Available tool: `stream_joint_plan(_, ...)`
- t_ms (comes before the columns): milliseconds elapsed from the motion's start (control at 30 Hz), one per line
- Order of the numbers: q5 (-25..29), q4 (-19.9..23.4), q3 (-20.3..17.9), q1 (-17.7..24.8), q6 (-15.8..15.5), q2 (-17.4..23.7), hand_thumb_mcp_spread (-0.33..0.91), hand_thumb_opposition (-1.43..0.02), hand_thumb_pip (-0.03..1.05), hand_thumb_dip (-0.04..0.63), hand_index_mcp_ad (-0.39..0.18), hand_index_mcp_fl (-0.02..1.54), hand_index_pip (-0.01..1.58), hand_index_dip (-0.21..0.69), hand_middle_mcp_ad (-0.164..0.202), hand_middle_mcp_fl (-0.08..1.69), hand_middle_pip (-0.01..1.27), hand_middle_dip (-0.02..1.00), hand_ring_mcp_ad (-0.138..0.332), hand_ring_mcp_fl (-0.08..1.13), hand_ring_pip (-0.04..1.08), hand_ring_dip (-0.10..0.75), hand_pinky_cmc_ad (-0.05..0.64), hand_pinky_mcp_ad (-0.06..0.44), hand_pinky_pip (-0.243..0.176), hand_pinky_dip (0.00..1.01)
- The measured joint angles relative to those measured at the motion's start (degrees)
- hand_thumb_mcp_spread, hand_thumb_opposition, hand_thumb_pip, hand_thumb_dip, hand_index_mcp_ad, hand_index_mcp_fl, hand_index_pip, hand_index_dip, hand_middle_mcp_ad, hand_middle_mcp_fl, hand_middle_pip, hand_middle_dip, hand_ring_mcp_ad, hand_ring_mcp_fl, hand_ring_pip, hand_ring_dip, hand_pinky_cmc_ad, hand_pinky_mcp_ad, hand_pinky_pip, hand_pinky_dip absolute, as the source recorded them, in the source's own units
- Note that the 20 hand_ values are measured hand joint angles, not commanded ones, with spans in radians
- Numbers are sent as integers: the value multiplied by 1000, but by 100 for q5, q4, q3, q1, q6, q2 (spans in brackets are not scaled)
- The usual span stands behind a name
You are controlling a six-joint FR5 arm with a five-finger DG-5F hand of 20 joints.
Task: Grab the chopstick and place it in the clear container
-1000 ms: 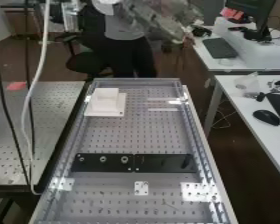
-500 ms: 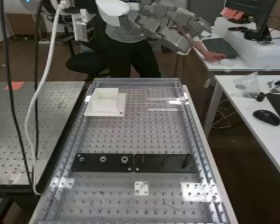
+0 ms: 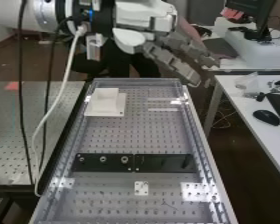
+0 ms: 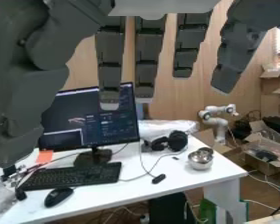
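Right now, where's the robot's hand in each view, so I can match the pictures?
High view: the hand is in the upper part, by the far end of the bench.
Wrist view: it is in the foreground, partly covering the monitor.
Shared landmark: a black mouse near a clear bag, probably the same pair.

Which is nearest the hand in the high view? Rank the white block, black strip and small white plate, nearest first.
1. White block: far end, view's left, nearest the hand.
2. Black strip: crosswise, between the other two.
3. Small white plate: toward the camera.
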Motion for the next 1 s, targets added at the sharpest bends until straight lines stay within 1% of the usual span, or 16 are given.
stream_joint_plan(200,-8,-49,25,-22,32,-43,262,-744,312,126,-176,592,35,428,-7,410,119,330,115,161,115,168,513,391,51,180)
stream_joint_plan(233,-11,-42,20,-32,49,-58,281,-740,311,126,-176,592,35,428,-7,412,119,330,115,161,115,168,510,391,51,180)
stream_joint_plan(733,-26,11,-11,-49,95,-70,290,-740,309,131,-176,590,35,428,-7,412,119,330,115,161,115,168,513,391,51,180)
stream_joint_plan(1000,-56,58,-27,-51,168,-62,290,-740,309,131,-176,590,35,428,-7,412,119,330,115,161,115,168,513,391,51,180)
